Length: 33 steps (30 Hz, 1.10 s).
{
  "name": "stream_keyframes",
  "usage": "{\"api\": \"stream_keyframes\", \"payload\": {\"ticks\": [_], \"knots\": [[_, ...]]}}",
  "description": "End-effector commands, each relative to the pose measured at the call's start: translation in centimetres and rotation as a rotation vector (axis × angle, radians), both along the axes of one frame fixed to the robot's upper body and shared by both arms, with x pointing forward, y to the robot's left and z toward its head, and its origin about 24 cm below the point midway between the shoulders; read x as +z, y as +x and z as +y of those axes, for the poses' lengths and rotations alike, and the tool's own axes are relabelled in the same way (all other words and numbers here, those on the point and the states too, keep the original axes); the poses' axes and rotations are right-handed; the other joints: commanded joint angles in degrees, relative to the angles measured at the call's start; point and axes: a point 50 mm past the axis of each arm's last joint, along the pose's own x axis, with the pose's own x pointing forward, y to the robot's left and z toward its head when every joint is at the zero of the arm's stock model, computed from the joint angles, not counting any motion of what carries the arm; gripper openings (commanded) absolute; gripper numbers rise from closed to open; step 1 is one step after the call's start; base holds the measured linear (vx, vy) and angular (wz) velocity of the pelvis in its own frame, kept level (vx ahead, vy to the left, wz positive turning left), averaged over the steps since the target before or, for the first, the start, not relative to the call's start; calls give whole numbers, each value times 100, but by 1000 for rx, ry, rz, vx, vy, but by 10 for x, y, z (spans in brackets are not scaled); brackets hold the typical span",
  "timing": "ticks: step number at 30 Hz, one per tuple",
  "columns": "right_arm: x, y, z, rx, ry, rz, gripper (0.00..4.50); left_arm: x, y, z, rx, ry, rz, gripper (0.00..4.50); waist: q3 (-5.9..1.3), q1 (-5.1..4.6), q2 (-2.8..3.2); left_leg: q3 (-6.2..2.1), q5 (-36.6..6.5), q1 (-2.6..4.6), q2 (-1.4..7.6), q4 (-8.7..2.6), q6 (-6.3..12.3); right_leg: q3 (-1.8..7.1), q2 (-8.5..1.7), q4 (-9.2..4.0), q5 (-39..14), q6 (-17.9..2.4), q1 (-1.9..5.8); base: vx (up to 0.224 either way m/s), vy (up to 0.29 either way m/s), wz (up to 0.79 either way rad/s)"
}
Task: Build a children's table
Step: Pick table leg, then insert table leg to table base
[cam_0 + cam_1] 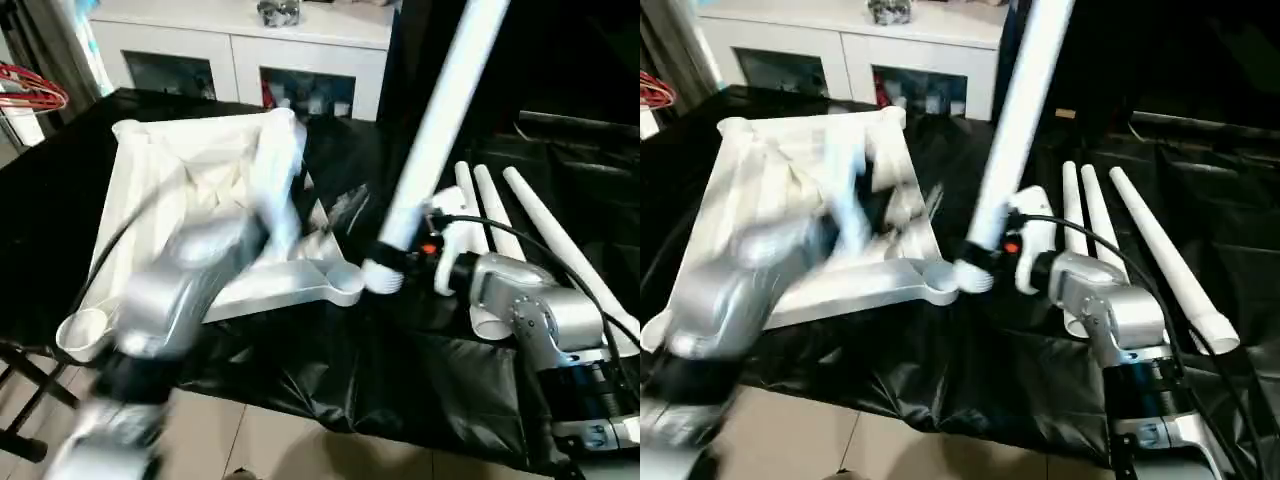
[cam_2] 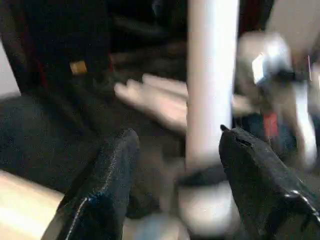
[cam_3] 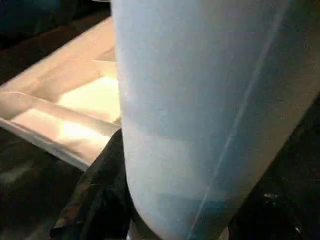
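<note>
- Right hand [image 1: 405, 262] is gripping a leg [image 1: 435, 130], its foot hovering just beside the tabletop's [image 1: 200, 190] near-right socket [image 1: 345, 285].
- Left hand [image 2: 175, 190] is standing wide, empty.
- Next: seating the leg squarely.

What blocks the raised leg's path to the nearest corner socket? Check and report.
Nothing visible. The right gripper holds the raised leg with its lower end just beside the tabletop's nearest corner socket. The left gripper is open beside the leg, not between them.
</note>
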Motion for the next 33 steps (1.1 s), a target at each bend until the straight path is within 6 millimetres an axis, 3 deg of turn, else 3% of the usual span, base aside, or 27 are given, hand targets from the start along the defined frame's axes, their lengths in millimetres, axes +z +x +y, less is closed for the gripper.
{"api": "stream_keyframes", "payload": {"ticks": [1,3,6,7,10,12,16,17,18,19,20,22,23,26,29,33], "knots": [[5,4,-2,-35,-15,-44,193,-14,-3,4,-59,113,-21,300,-425,-9,4,-32,-572,77,176,-355,-93,301,-403,-418,-253,-1065,285,0,0,0],[4,5,-3,-55,-15,-51,193,-27,-4,10,-85,177,-6,300,-417,-4,-12,-51,-588,45,160,-372,-61,300,-410,-436,-361,-989,297,0,0,0],[4,6,-2,-66,-6,-55,193,-44,-3,18,-126,230,36,300,-414,-25,-11,-35,-661,73,154,-376,-112,311,-412,-448,-479,-931,277,0,0,0],[4,7,-2,-70,-5,-58,193,-48,-2,19,-139,238,46,272,-423,-27,1,-34,-661,75,159,-379,-135,315,-413,-434,-462,-937,279,0,0,0],[3,7,-1,-70,-17,-62,193,-55,2,24,-161,267,56,259,-420,-22,21,-41,-726,76,171,-386,-159,315,-428,-430,-401,-1024,276,0,0,0],[0,3,0,-43,-49,-65,193,-67,9,35,-196,356,71,232,-415,-15,53,-40,-786,86,142,-387,-149,321,-413,-459,-493,-950,270,0,0,0],[1,2,-1,-35,-49,-83,193,-71,15,42,-194,385,81,215,-435,-20,31,-48,-728,86,166,-391,-189,317,-426,-413,-187,-1017,287,0,0,0],[0,0,-2,-30,-53,-85,193,-75,21,48,-213,400,104,209,-431,-33,77,-39,-764,86,146,-383,-190,318,-413,-437,-158,-1046,279,0,0,0],[0,-1,-2,-29,-53,-85,193,-75,21,48,-213,405,106,199,-442,-20,66,-42,-768,96,147,-378,-185,319,-421,-427,-130,-1059,287,0,0,0],[0,-1,-2,-25,-53,-84,193,-77,23,50,-216,420,111,181,-442,-26,97,-52,-795,91,159,-384,-203,318,-425,-414,-60,-1100,295,0,0,0],[0,-1,-2,-26,-54,-85,193,-78,24,50,-216,426,113,181,-441,-25,77,-52,-802,85,158,-381,-196,319,-429,-411,-39,-1111,305,0,0,0],[0,-2,-2,-27,-53,-85,193,-79,25,51,-213,429,115,177,-442,-22,96,-59,-852,88,177,-386,-197,318,-448,-399,-57,-1180,306,0,0,0],[0,-2,-3,-31,-54,-86,193,-81,28,54,-216,439,117,174,-444,-21,146,-60,-863,95,175,-381,-205,317,-445,-394,-53,-1199,296,0,0,0],[1,-2,-5,-36,-58,-89,193,-83,31,56,-220,451,121,140,-445,-25,120,-60,-928,93,163,-378,-208,321,-443,-424,-119,-1199,315,0,0,0],[1,-3,-6,-36,-63,-91,193,-86,33,58,-235,471,132,119,-442,-24,155,-66,-963,100,177,-384,-220,318,-448,-419,-104,-1244,306,0,0,0],[2,-3,-7,-38,-65,-93,193,-86,35,58,-234,468,134,68,-445,-21,143,-67,-965,95,184,-382,-192,318,-464,-410,-4,-1322,321,0,0,0]]}}
